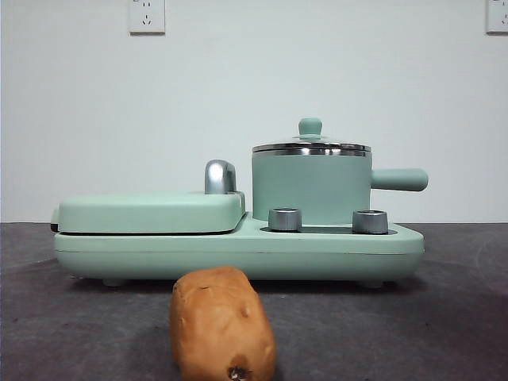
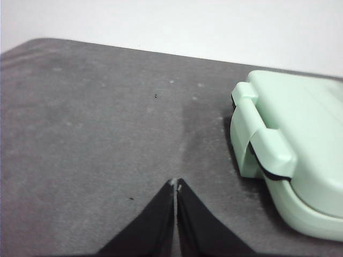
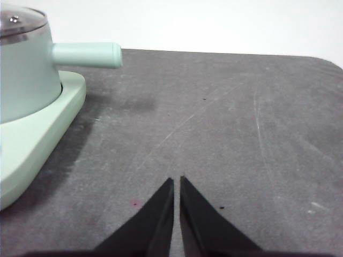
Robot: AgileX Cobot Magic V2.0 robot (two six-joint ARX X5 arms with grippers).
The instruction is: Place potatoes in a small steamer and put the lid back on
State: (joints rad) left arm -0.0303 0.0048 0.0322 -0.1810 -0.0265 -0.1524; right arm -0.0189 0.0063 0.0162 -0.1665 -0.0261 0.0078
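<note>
An oblong orange-brown potato [image 1: 222, 324] with a dark spot at its near end lies on the dark table in front of the appliance. The small mint green steamer [image 1: 311, 184] stands on the right half of the base, its side handle [image 1: 399, 179] pointing right, also seen in the right wrist view as steamer [image 3: 24, 75]. The steel-rimmed lid [image 1: 311, 145] with its green knob sits on the steamer. My left gripper [image 2: 176, 185] is shut over bare table beside the griddle end. Over the table to the side of the steamer handle, my right gripper [image 3: 177, 181] is shut too. Neither holds anything.
A flat mint green griddle [image 1: 151, 210] with a chrome handle [image 1: 220, 176] fills the left half of the base [image 1: 238, 252]; its hinge end shows in the left wrist view as griddle [image 2: 292, 155]. Two steel dials [image 1: 285, 219] sit on the base front. White wall behind.
</note>
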